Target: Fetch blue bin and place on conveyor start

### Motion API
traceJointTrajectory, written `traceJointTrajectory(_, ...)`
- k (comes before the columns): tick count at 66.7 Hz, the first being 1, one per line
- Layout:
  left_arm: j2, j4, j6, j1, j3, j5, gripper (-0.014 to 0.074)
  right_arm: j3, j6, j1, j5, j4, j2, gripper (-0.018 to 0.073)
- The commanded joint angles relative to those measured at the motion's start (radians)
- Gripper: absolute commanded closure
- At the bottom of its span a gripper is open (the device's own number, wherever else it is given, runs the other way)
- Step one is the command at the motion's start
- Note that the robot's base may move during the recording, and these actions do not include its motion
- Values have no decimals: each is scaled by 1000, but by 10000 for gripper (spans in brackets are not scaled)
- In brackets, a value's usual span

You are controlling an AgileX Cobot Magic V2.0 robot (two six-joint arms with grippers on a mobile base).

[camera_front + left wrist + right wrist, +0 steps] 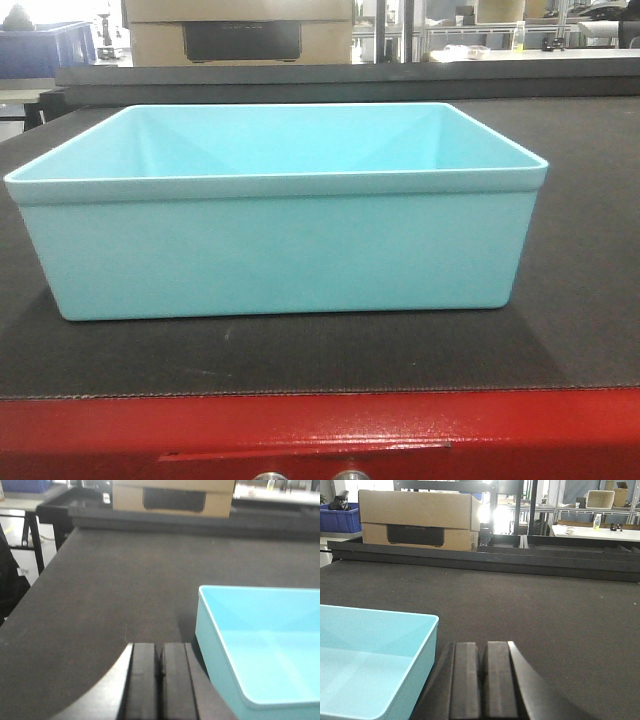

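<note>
The blue bin (pixel 275 245) sits upright on the conveyor belt (pixel 580 260), its long side facing the belt's red front edge (pixel 320 430) and set a little back from it, with a strip of dark textured belt showing between the two. The bin is open-topped and holds nothing that can be seen; its thick rim runs level all the way round. Neither arm touches it. In the left wrist view, the left gripper (pixel 160 672) hangs over bare belt just beside the bin's left end wall, its two black pads pressed flat together with only a thin seam between them and nothing held. In the right wrist view, the right gripper (pixel 483 680) hangs just beside the bin's opposite end, its pads likewise pressed together on nothing, with dark belt stretching away beyond it. Behind the bin, past the belt's far side, stands a brown cardboard box (pixel 417 520) with a dark handle slot in its face. Further back from the bin, to the left of the box, a dark blue crate (pixel 340 520) rests on a surface, and far off to the right a white table (pixel 595 531) carries a few small items too distant to make out.
</note>
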Motion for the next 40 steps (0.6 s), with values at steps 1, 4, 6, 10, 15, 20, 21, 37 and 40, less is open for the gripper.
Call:
traceJointTrajectory(1, -73, -25, 1, 19, 75, -76, 707, 2, -5, -6, -24, -11, -5, 721)
traceJointTrajectory(4, -119, -25, 12, 29, 129, -109, 707, 2, -5, -6, -24, -11, -5, 721)
traceJointTrajectory(6, -152, -37, 27, 36, 168, -130, 707, 2, -5, -6, -24, -11, -5, 721)
traceJointTrajectory(10, -208, -48, 57, 40, 230, -167, 707, 2, -5, -6, -24, -11, -5, 721)
traceJointTrajectory(15, -261, -48, 70, 40, 318, -207, 707, 2, -5, -6, -24, -11, -5, 721)
traceJointTrajectory(20, -261, -53, 70, 40, 390, -262, 707, 2, -5, -6, -26, -11, -5, 721)
traceJointTrajectory(21, -261, -54, 70, 40, 403, -283, 707, 2, -5, -6, -26, -11, -5, 721)
traceJointTrajectory(37, -261, -79, 70, 40, 444, -332, 707, 2, -5, -6, -26, -11, -5, 721)
traceJointTrajectory(40, -261, -79, 70, 40, 444, -331, 707, 2, -5, -6, -27, -11, -5, 721)
